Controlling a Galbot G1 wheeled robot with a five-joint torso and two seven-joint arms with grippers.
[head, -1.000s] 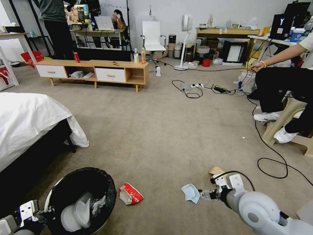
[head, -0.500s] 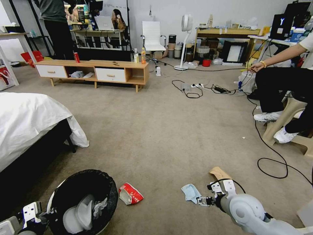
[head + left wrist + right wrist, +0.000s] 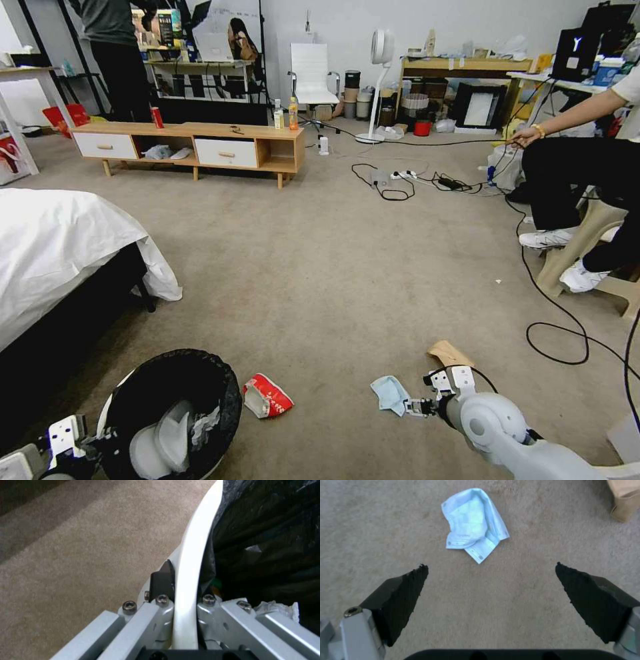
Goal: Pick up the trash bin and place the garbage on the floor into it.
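We hold the bin [image 3: 170, 410] at our lower left: left gripper [image 3: 185, 600] clamped on its white rim, one finger outside, one inside vs. the black bag. Right gripper [image 3: 490, 587] hangs low over the carpet [image 3: 333, 267], jaws spread wide, empty, the blue mask [image 3: 473, 525] just ahead. Red-white packet [image 3: 265, 395] lies betw. bin and mask; a brown bag [image 3: 450, 353], probably paper, sits near the right arm.
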